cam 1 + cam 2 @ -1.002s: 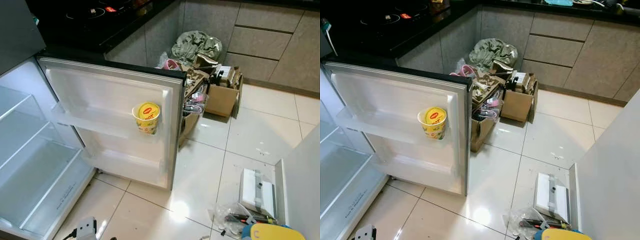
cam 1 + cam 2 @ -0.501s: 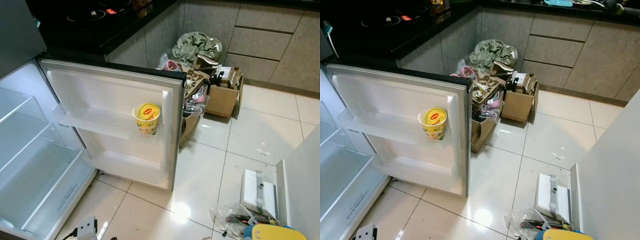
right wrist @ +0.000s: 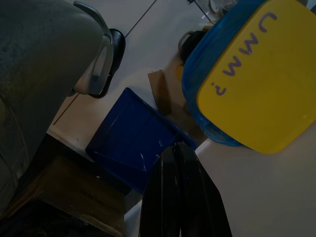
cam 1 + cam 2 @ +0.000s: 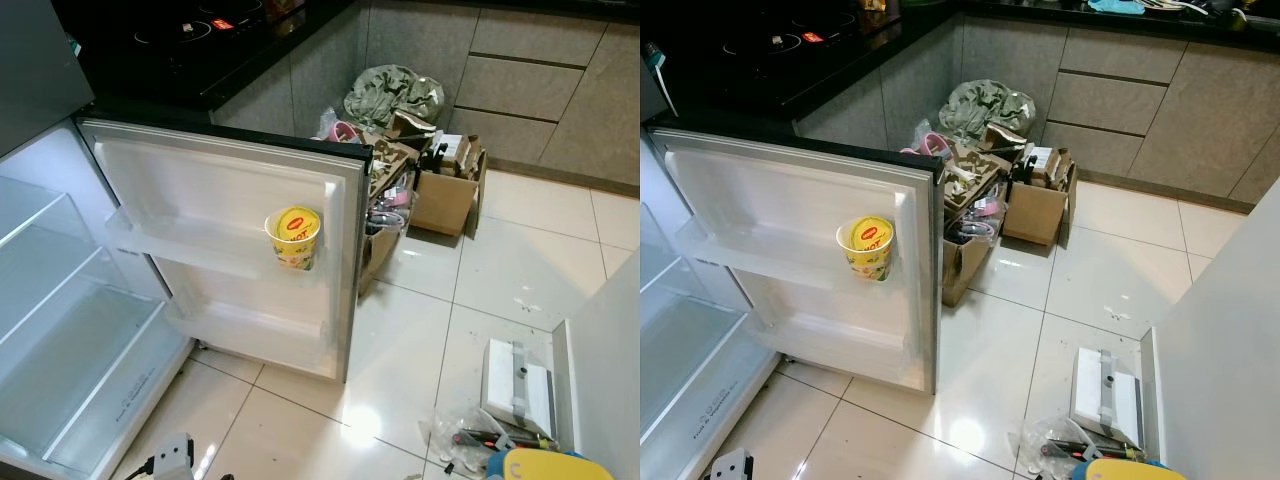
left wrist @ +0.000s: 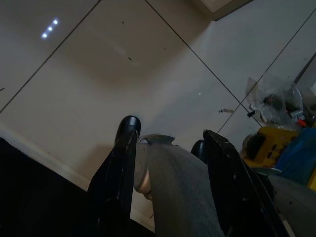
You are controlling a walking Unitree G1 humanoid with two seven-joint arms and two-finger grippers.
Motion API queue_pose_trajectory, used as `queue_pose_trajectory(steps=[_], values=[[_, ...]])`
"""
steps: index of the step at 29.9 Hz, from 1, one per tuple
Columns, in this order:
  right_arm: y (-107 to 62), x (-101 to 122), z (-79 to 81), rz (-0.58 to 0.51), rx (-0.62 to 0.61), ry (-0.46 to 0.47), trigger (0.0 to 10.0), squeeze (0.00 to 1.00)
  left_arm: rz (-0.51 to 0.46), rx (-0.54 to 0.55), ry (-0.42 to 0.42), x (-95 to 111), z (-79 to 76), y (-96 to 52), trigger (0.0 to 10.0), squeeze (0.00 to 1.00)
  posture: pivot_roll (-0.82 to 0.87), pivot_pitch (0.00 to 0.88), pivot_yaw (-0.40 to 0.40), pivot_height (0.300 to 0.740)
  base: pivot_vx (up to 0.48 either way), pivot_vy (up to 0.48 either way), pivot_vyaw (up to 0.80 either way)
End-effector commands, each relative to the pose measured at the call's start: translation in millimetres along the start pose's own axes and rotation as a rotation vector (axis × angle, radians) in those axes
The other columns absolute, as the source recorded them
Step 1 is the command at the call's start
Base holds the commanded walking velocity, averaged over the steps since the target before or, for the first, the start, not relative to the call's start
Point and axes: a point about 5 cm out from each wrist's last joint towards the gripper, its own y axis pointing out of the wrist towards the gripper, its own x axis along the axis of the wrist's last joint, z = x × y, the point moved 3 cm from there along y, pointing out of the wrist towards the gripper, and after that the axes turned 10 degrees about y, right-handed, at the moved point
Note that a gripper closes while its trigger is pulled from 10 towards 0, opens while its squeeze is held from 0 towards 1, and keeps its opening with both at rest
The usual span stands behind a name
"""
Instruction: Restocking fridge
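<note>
Fridge door [image 4: 230, 215] swung wide open, used as landmark. Yellow noodle cup [image 4: 293, 236] sits upright in the door's upper shelf [image 4: 180, 245], at the end nearest the door's free edge. Lower door shelf [image 4: 250, 335] sits below it. Fridge interior [image 4: 70, 330] is on the hinge side of the door, lit, glass shelves visible.

Past the door's free edge: cardboard boxes [image 4: 1035, 205] full of clutter on the tiled floor [image 4: 1120, 270], with a grey-green bag [image 4: 985, 105] behind them against the grey cabinets [image 4: 1140, 90]. Black bench [image 4: 200, 45] with a cooktop runs behind the door's top edge.

Well away from the door, near my right side: white box [image 4: 1103, 395], plastic bag of tools [image 4: 1065, 445], yellow lid [image 4: 545, 465].

My left pincer [image 5: 168, 136]: hanging idle over the floor, fingers spread apart, holding nothing. My right pincer [image 3: 178, 148]: fingers pressed together, empty, hanging over a blue container [image 3: 217, 64] with a yellow lid and a blue tray [image 3: 131, 140].
</note>
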Motion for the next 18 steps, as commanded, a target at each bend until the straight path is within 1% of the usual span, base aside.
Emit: queue_pose_trajectory(steps=[1, 18], values=[[-0.2, -5.1, 2.4, 0.014, 0.005, 0.004, 10.0, 0.00, 0.025, -0.008, -0.005, -9.4, -2.9, -1.0, 10.0, 0.00, -0.02, 0.079, 0.003, 0.740, 0.000, 0.000, 0.00], [-0.3, -5.7, 1.3, 0.017, 0.004, 0.007, 10.0, 0.00, 0.025, -0.012, -0.008, -9.0, -5.2, 0.1, 10.0, 0.00, -0.02, 0.085, 0.002, 0.740, 0.000, 0.000, 0.00]])
